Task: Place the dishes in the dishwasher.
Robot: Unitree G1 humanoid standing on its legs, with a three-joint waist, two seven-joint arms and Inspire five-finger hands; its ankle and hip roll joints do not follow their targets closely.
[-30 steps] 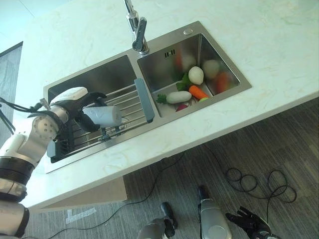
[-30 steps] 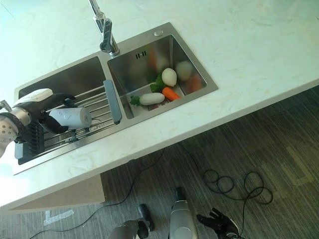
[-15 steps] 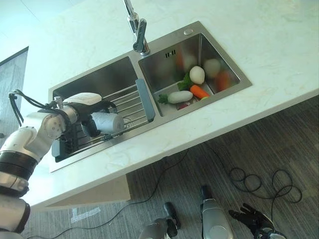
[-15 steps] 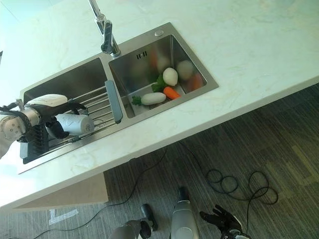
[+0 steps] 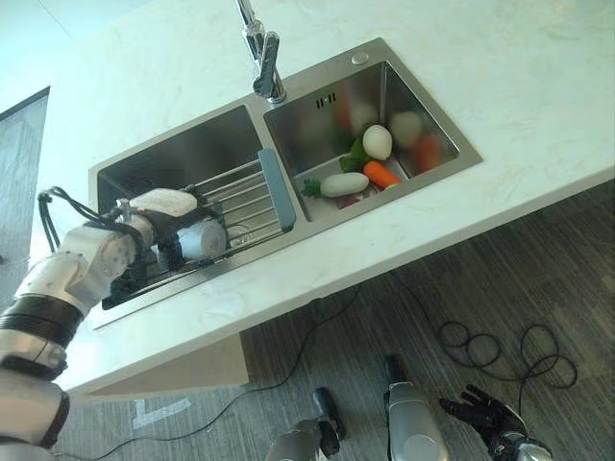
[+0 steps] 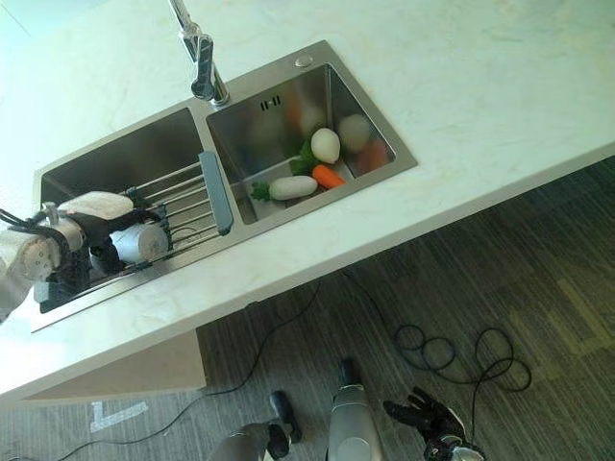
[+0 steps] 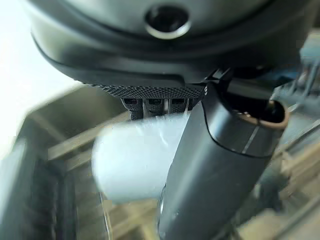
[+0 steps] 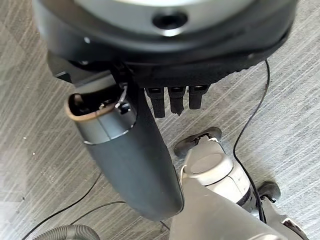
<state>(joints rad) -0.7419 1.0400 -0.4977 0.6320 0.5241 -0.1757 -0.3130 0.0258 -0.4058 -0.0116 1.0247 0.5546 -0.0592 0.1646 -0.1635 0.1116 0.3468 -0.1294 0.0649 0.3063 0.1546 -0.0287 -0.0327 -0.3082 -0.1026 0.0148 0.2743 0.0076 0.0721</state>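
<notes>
White cup (image 5: pixel 200 238) gripped in curled left robot hand (image 5: pixel 159 216), now lower than a moment ago, right on wire rack (image 5: pixel 242 197) over left sink (image 5: pixel 168 154), nearly set down; right robot hand (image 5: pixel 490 423) relaxed, empty near floor.

Kitchen, double steel sink (image 5: pixel 423 168), tap (image 5: pixel 261 60), pale marble counter (image 5: pixel 519 77)

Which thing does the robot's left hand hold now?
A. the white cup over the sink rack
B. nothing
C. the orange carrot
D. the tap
A: the left hand is curled round the white cup above the rack in the left basin; the carrot lies in the right basin.
</notes>
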